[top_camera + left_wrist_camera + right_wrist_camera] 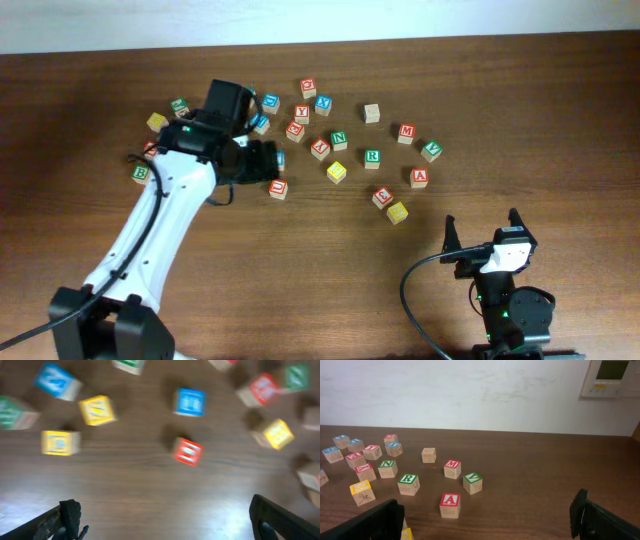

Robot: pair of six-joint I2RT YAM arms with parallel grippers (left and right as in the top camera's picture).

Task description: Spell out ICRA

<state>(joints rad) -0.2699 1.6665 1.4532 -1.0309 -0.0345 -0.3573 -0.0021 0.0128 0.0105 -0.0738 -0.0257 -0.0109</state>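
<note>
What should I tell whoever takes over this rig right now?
Left gripper: open, empty, above the scattered cubes.
Right gripper: open, empty, off to the side of the cubes.
Green R and red A lie apart, right of the main scatter; the other two letters cannot be made out.
Done: nothing lined up. Left: all four letters.

the r cube (372, 156) lies between the n cube (339, 140) and the a cube (420, 177).

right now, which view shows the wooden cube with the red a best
The right wrist view: the small wooden cube with the red A sits close and sharp, letter readable. Overhead shows it tiny, from above. Left wrist is blurred; I can't find it.
</note>
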